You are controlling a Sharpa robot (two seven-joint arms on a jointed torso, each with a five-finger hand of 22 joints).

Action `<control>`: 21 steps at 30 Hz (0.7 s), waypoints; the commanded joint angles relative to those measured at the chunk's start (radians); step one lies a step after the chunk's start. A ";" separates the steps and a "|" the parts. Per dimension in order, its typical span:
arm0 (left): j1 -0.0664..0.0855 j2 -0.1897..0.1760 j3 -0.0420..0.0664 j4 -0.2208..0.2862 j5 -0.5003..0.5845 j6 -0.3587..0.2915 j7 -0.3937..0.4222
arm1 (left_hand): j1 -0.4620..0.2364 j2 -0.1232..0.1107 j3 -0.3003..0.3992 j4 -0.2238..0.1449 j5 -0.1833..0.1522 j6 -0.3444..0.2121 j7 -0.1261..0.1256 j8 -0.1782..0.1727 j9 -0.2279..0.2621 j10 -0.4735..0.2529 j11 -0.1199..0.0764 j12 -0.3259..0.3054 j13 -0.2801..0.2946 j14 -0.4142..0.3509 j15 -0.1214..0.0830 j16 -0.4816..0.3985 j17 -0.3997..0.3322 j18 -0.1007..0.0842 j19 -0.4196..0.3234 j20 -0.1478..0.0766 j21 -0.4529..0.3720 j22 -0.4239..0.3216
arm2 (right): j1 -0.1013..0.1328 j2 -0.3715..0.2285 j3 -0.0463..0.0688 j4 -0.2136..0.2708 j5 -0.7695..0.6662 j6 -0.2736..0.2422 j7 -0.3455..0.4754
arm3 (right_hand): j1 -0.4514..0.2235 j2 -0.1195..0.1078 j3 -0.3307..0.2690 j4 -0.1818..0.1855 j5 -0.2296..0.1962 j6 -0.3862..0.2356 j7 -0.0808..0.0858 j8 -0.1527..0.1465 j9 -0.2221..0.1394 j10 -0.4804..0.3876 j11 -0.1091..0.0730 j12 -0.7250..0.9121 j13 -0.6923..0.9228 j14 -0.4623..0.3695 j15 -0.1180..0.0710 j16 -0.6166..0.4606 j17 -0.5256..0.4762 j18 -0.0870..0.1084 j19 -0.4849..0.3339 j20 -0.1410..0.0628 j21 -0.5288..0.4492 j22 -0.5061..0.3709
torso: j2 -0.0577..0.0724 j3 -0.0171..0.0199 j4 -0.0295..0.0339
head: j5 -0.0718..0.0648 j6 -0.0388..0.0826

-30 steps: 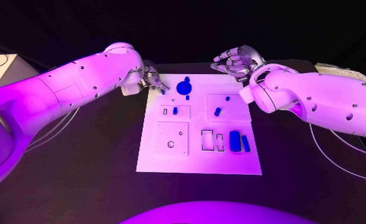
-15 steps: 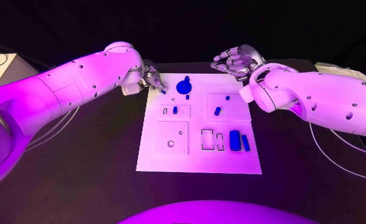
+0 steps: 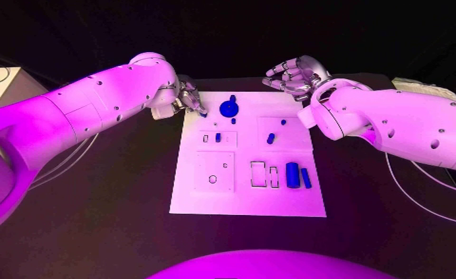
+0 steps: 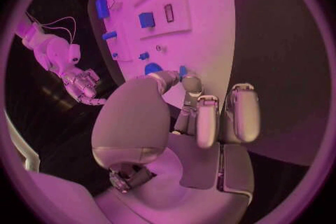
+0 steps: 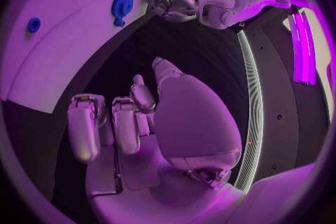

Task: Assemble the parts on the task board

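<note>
The white task board (image 3: 247, 193) lies in the middle of the table. My left hand (image 3: 187, 99) hovers at its far left corner, and thumb and a finger pinch a small blue peg (image 4: 182, 71) just above the board. Right beside it sits a round blue disc (image 3: 229, 107). Other blue parts stand in the board: a short piece (image 3: 217, 137), a slanted piece (image 3: 271, 138), a wide block (image 3: 292, 175) and a thin bar (image 3: 306, 177). My right hand (image 3: 296, 76) hangs past the far right corner with its fingers loosely curled and nothing in them.
Two rectangular slots (image 3: 258, 173) and a small ring hole (image 3: 213, 179) show in the board's near half. A pale box (image 3: 14, 84) stands at the table's left edge and a flat pale object (image 3: 418, 86) at the far right.
</note>
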 commanded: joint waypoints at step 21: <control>0.001 -0.175 -0.001 0.302 0.184 -0.171 -0.048 | -0.192 -0.062 0.329 -0.274 0.123 0.050 -0.025 0.092 0.098 0.106 -0.026 0.067 0.087 0.102 -0.031 0.015 0.263 -0.002 0.059 -0.020 0.047 0.094 | 0.000 -0.004 -0.001 -0.005 -0.010 0.016 0.006 | -0.013 0.001 0.005 -0.001 -0.004 -0.007 0.001 0.001 -0.001 -0.007 -0.003 0.000 -0.002 0.079 0.005 -0.006 0.156 0.005 0.066 0.007 -0.005 0.180 | -0.014 -0.0024 0.0089 | 0.010 -0.006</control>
